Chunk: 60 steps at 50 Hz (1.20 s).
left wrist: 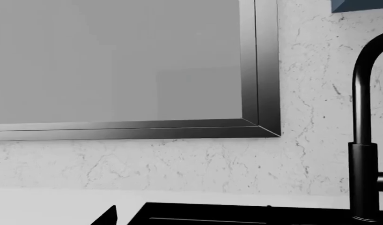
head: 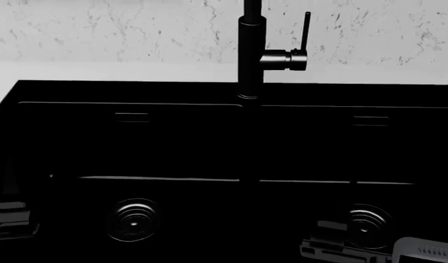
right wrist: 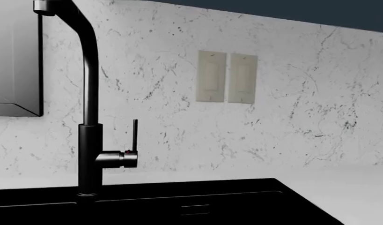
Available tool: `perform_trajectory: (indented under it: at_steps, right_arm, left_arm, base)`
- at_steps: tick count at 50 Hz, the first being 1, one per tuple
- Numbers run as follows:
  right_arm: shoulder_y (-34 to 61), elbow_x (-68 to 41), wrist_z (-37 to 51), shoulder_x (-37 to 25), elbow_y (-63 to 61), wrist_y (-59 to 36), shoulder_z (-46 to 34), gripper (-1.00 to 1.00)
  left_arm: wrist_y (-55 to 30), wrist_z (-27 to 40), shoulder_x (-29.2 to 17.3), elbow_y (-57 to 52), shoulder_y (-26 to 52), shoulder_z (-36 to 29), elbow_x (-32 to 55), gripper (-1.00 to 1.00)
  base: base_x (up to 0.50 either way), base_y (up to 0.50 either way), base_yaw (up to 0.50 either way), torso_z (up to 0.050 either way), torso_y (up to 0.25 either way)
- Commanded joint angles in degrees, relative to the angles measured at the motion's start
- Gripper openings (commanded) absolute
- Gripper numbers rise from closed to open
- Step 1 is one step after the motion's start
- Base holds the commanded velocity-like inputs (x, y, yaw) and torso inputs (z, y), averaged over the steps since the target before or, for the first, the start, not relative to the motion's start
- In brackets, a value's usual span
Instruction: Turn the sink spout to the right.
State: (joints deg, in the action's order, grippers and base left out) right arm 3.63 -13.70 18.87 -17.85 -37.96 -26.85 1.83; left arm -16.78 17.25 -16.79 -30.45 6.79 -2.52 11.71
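Matte-black spout [right wrist: 90, 93], black sink [head: 224, 142], white grey-veined marble wall [right wrist: 291, 117], beige switch plates [right wrist: 226, 77], grey-framed window [left wrist: 260, 70].

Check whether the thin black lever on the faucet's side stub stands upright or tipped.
Upright: the thin black lever rises straight from the side stub, parallel to the matte-black spout tube.

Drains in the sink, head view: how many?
2. Left drain sits in the left basin; right drain in the right basin, partly hidden by gripper parts. None else visible.
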Motion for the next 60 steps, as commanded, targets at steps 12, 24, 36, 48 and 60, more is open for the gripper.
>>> perform_trajectory:
  at_steps: [12, 24, 36, 48, 60]
  right_arm:
    - [-0.4, 0.1, 0.6, -0.2, 0.2, 0.4, -0.7, 1.00]
    - [1.0, -0.6, 1.2, -0.7, -1.4, -2.8, -1.3, 1.00]
    - [12.0, -4.1, 3.9, -0.8, -8.8, -18.7, -2.5, 1.00]
    - [23.7, -6.6, 4.5, -0.3, -9.4, -28.1, -5.4, 1.00]
    - [31.9, -8.3, 4.4, 1.2, -7.9, -32.7, -8.0, 1.00]
  left_arm:
    - [0.6, 0.2, -0.2, 0.4, -0.5, -0.3, 0.9, 1.00]
    - [0.9, 0.4, -0.3, 0.7, -0.4, -0.6, 1.0, 1.00]
    - [0.5, 0.6, -0.5, 0.3, -0.2, -0.9, 1.3, 1.00]
    - [0.6, 0.8, -0.7, 0.3, -0.4, -1.2, 1.5, 1.00]
    - [0.1, 1.2, -0.7, 0.1, 0.0, -1.9, 1.5, 1.00]
  base:
    - [0.09, 0.03, 0.00, 0.000, 0.000]
    - [0.00, 0.00, 0.00, 0.000, 0.000]
    - [0.00, 0.00, 0.00, 0.000, 0.000]
    - [0.00, 0.00, 0.00, 0.000, 0.000]
    - [0.00, 0.00, 0.00, 0.000, 0.000]
